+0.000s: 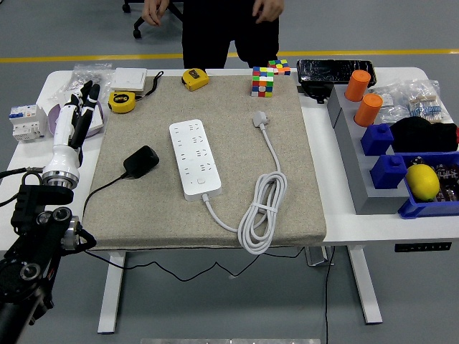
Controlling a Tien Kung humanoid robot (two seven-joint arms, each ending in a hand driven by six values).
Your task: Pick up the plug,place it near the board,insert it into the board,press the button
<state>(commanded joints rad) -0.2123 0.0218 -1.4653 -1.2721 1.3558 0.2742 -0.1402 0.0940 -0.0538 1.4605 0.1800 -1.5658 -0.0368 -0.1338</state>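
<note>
Head view: the white table [337,222] is carrying a beige mat [287,193]; the white board [194,158] is lying mid-mat, the black plug [141,161] lying just left, released; the left hand [77,115] is hovering, fingers extended, empty.

Single head view: high on robot's side, facing forward and down over the white table [337,226], most of the tabletop in frame, left hand [77,115] entering lower left.
</note>
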